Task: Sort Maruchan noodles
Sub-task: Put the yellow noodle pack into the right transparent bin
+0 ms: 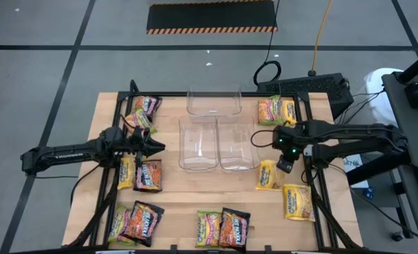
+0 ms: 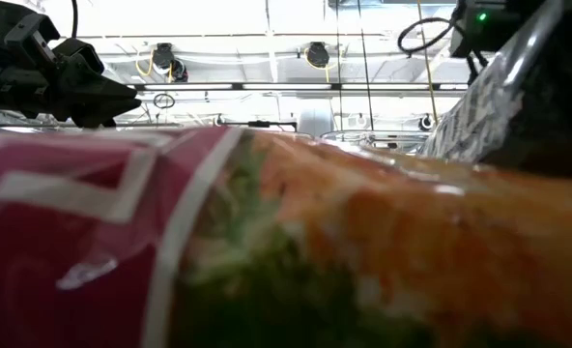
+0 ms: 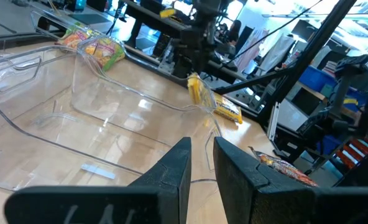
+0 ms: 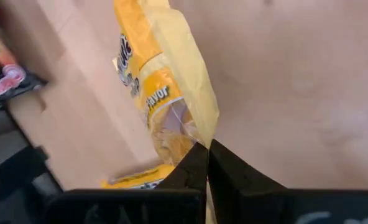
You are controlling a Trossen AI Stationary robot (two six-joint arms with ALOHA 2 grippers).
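Right up against the low camera, a pink-green packet (image 2: 267, 242) fills the view. Further in, the right claw (image 4: 207, 152) is pinched tight on the edge of a yellow packet (image 4: 162, 93), which hangs off the worktop (image 1: 195, 197) beside the clear bins (image 1: 217, 144) — gripped by its seam, likely so it dangles free for dropping in. The left claw (image 3: 201, 163) waits, fingers slightly apart and empty, facing the bins. Other noodle packets (image 1: 138, 220) lie scattered around the edges.

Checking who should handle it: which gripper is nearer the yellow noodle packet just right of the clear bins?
Right. The right gripper is shut on the yellow packet; the left gripper hovers across the clear bins from it.
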